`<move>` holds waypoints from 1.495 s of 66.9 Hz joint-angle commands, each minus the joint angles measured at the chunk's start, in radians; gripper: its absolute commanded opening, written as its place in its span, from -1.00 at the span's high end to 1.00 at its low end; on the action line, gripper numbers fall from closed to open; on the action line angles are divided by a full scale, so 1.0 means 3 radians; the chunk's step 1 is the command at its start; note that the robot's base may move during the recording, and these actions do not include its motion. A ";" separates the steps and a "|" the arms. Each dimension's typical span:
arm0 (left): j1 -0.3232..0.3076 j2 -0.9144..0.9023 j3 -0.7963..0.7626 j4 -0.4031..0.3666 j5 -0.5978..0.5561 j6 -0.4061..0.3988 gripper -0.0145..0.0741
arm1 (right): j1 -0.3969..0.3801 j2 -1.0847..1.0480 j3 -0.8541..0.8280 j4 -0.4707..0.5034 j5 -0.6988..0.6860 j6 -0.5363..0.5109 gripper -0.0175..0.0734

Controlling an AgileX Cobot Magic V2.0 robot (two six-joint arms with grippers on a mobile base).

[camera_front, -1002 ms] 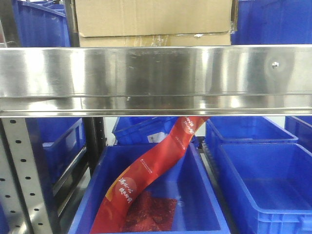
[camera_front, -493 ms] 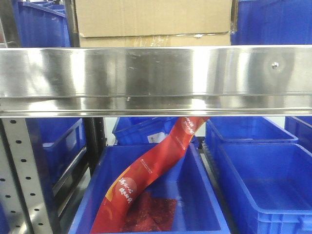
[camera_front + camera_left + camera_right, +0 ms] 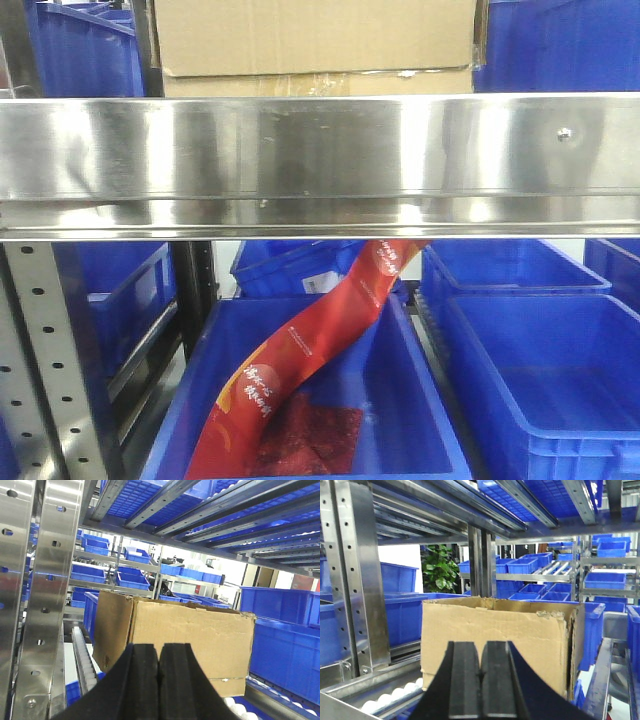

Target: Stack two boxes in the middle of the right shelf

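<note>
Item: large plain brown corrugated cardboard box (image 3: 315, 45), with shiny tape along its lower edge, resting on the shelf directly above the broad mirror-like stainless-steel front rail (image 3: 320, 150) of the rack level. Left gripper (image 3: 159, 680): black pads pressed together, nothing between them, facing the box (image 3: 190, 640) and apart from it. Right gripper (image 3: 481, 680): likewise closed on nothing, box face (image 3: 495, 635) beyond it. Below the rail: blue plastic bins (image 3: 540, 370), one holding a red printed banner strip (image 3: 310, 350). Change over the last second: none detectable (box, rail and banner sit exactly as before). Judgement: only one box stands there, both arms clear; task looks incomplete.
</note>
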 commanded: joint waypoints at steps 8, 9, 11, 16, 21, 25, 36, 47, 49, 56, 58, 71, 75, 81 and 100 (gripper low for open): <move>-0.0008 -0.0022 0.0008 -0.0011 -0.0076 0.0001 0.92 | -0.0020 -0.0065 0.0092 0.0678 0.0472 -0.0294 0.98; -0.0008 -0.0022 0.0008 -0.0011 -0.0076 0.0001 0.92 | -0.0029 -0.0081 0.0116 0.0721 0.0529 -0.0370 0.98; -0.0008 -0.0022 0.0008 -0.0011 -0.0076 0.0001 0.92 | -0.0063 -0.0126 0.0184 0.0755 0.0628 -0.0578 0.98; -0.0008 -0.0022 0.0008 -0.0011 -0.0076 0.0001 0.92 | -0.0161 -0.0245 0.0389 0.0822 0.0656 -0.1096 0.98; -0.0008 -0.0022 0.0008 -0.0011 -0.0076 0.0001 0.92 | -0.0326 -0.0397 0.0688 0.1127 0.0567 -0.1593 0.98; -0.0008 -0.0022 0.0008 -0.0011 -0.0076 0.0001 0.92 | -0.0476 -0.0504 0.0909 0.1289 0.0418 -0.1802 0.98; -0.0008 -0.0022 0.0008 -0.0011 -0.0076 0.0001 0.92 | -0.0867 -0.0848 0.1379 0.1379 0.0210 -0.1830 0.98; -0.0008 -0.0022 0.0008 -0.0011 -0.0076 0.0001 0.92 | -0.1101 -0.1197 0.1606 0.1464 0.0210 -0.1830 0.98; -0.0008 -0.0022 0.0008 -0.0011 -0.0076 0.0001 0.92 | -0.1131 -0.1281 0.1653 0.1464 0.0210 -0.1830 0.98; -0.0008 -0.0022 0.0008 -0.0011 -0.0076 0.0001 0.92 | -0.1147 -0.1575 0.1790 0.1464 0.0216 -0.1830 0.98; -0.0008 -0.0022 0.0008 -0.0011 -0.0076 0.0001 0.92 | -0.1147 -0.1654 0.1823 0.1464 0.0232 -0.1830 0.98; -0.0008 -0.0023 0.0008 -0.0011 -0.0082 0.0001 0.92 | -0.1152 -0.1727 0.1849 0.1488 0.0361 -0.1830 0.98; -0.0008 -0.0023 0.0008 -0.0011 -0.0082 0.0001 0.92 | -0.1154 -0.1727 0.1849 0.1569 0.0388 -0.1836 0.98; -0.0008 -0.0023 0.0008 -0.0011 -0.0082 0.0001 0.92 | -0.1182 -0.1727 0.1849 0.1622 0.0407 -0.1836 0.98; -0.0008 -0.0023 0.0008 -0.0011 -0.0082 0.0001 0.92 | -0.1363 -0.1727 0.1849 0.1720 0.0521 -0.1960 0.98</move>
